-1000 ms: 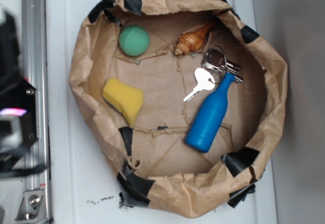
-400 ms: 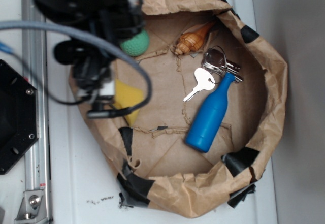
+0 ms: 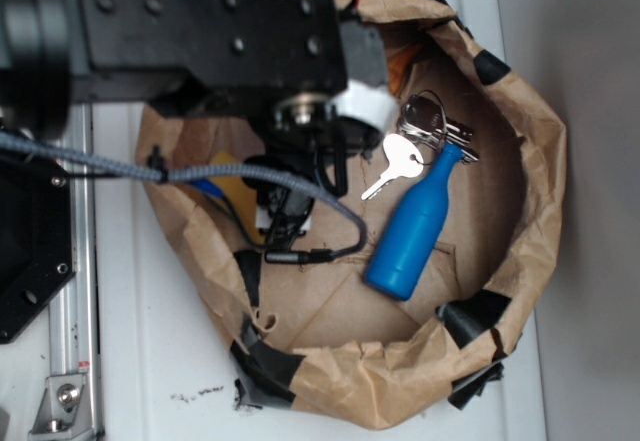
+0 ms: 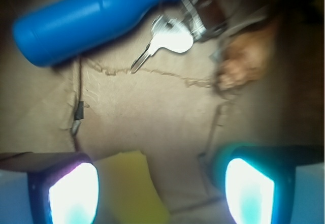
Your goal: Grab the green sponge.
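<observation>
The green sponge [image 4: 129, 188] is a soft yellow foam block lying on the brown paper. In the wrist view it sits at the bottom, between my fingers and close to the left fingertip [image 4: 73, 193]. My gripper [image 4: 160, 193] is open and hangs just above it, the sponge apart from the right fingertip [image 4: 249, 191]. In the exterior view the arm covers nearly all of the sponge, leaving only a yellow patch [image 3: 236, 194] beside the gripper [image 3: 283, 211].
A blue bottle [image 3: 412, 229], a bunch of keys [image 3: 405, 156] and a brown shell [image 4: 244, 64] lie in the right half of the crumpled paper bag [image 3: 540, 161]. The bag's raised rim rings everything. A black plate [image 3: 30, 251] sits outside on the left.
The arm has swung in from the left over the bag and moved right. It now hides the green ball and most of the sponge. The objects have not shifted.
</observation>
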`<state>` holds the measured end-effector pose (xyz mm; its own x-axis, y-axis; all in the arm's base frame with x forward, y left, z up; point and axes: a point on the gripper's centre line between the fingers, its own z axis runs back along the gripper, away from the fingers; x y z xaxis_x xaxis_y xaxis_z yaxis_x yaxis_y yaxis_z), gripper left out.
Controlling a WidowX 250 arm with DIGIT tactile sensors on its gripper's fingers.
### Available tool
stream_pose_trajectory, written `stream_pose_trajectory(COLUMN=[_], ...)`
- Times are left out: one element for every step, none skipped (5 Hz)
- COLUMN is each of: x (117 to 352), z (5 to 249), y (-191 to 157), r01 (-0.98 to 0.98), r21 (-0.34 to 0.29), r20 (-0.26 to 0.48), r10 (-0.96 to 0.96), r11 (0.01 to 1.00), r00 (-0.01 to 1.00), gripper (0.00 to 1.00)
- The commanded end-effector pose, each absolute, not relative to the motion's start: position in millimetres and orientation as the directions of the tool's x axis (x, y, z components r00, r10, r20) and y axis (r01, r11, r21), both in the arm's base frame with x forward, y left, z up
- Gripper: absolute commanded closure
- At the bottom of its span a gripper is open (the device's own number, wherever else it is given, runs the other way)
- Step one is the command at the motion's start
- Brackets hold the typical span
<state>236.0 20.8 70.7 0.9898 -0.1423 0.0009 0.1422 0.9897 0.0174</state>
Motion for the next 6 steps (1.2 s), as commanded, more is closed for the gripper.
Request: stream_pose_trajectory(x=[241,236,226,220,220,219], z=[21,10,22,43,69,81], y=[4,19,21,23,22,20], r01=[0.320,0.295,0.274,0.250,0.227,0.208], r21=[0.036,0.065,0.076,0.070,0.054,0.013], r20=[-0.024,-0.071,-0.049,0.003,0.065,0.100], r10=[-0.319,-0.291,-0.271,-0.251,-0.230,-0.209], r11=[0.947,0.953,0.959,0.966,0.972,0.978], r00=[0.947,0.954,0.961,0.968,0.971,0.973], gripper=[0.00,0.00,0.00,0.00,0.00,0.00])
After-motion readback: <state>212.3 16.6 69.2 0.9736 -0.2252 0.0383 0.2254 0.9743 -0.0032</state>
